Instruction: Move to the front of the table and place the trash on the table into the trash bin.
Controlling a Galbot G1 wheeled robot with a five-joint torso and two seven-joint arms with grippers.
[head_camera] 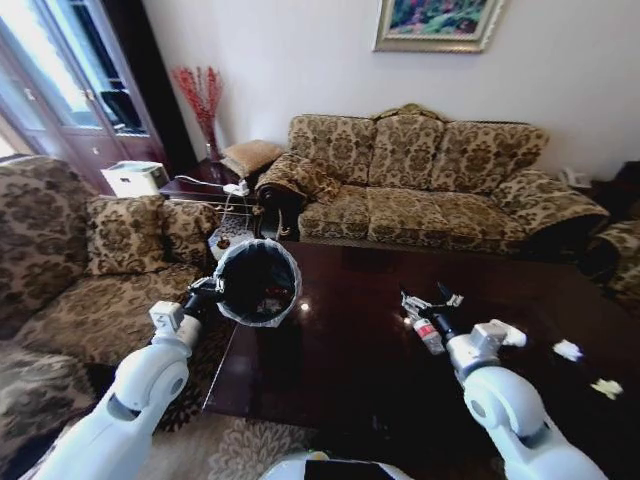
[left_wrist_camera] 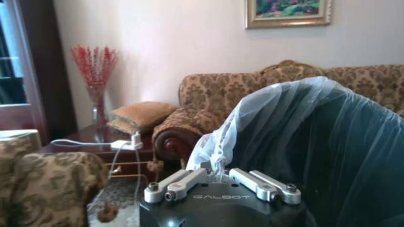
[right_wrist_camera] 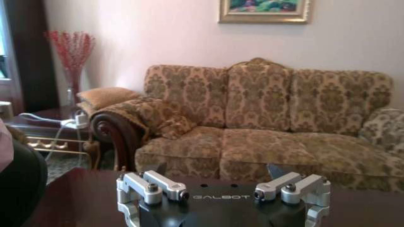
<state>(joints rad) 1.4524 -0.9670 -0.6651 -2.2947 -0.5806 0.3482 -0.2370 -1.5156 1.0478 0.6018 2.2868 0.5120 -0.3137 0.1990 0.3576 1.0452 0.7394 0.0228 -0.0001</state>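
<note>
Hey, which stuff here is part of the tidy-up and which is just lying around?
Part of the job:
trash bin, held tilted by the left pincer
bottle at the right pincer
paper wad
yellowish scrap
table

Just there:
sofa
red twigs
painting

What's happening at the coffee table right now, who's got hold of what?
The left pincer is clamped on the rim of the trash bin, holding it tipped so its bag-lined mouth faces out over the table. The right pincer is low over the table at the plastic bottle, among some scraps, with its jaws spread wide. More litter remains on the right side: a white paper wad and a yellowish scrap.
</note>
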